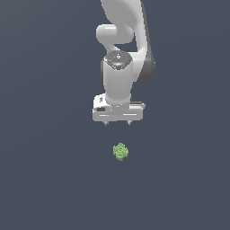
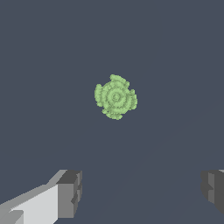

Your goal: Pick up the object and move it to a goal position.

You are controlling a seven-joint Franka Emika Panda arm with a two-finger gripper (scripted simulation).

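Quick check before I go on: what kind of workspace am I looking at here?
Likely a bare simulated test scene: a flat, featureless dark grey-blue ground, one white arm with its open gripper, and a single small green lumpy object.

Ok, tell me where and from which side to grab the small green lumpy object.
Take the green object across its roundish middle, coming straight down from above. It lies alone on the flat floor, rosette face up in the wrist view, with nothing beside it. The gripper is open, apart from the object and far wider than it. No side looks clearly narrower, so any finger heading should probably do.
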